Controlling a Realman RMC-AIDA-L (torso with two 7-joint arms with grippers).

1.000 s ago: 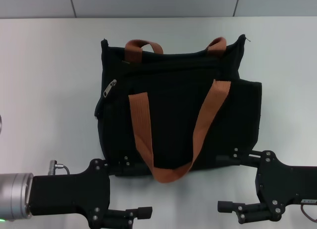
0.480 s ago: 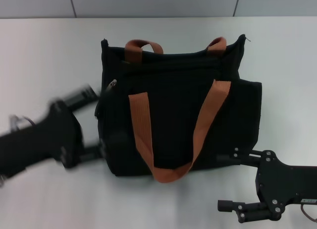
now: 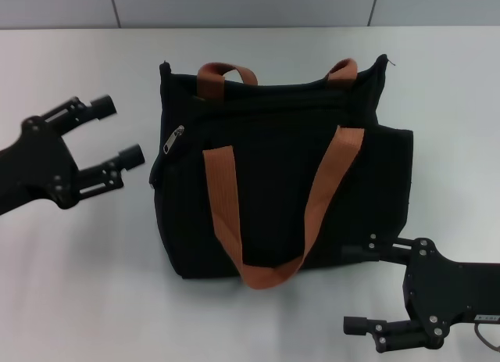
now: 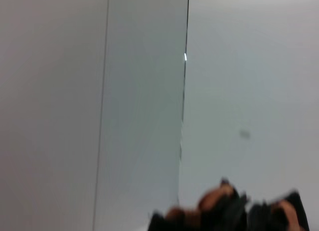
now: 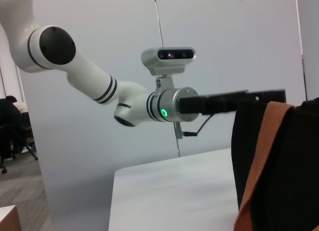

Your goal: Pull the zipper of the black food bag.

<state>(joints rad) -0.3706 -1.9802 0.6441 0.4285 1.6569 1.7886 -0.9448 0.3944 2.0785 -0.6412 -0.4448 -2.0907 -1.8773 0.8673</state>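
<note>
The black food bag [image 3: 281,182] lies on the white table with two rust-orange straps [image 3: 223,198] across it. The zipper's silver pull tab [image 3: 173,139] sits at the bag's upper left corner. My left gripper [image 3: 121,130] is open and empty, hovering just left of the bag, its fingertips level with the pull tab but apart from it. My right gripper [image 3: 351,288] is open and empty at the bag's front right corner. The left wrist view shows only the bag's top [image 4: 234,213] far off. The right wrist view shows the bag's side [image 5: 294,166] and a strap [image 5: 259,156].
The white table [image 3: 78,299] spreads to the left of and in front of the bag. A grey panelled wall [image 3: 234,6] runs along the table's far edge. My left arm [image 5: 164,106] shows beyond the bag in the right wrist view.
My left gripper has swung from the table's front edge up and away to the bag's left side, level with the pull tab. The right arm and the bag have not moved.
</note>
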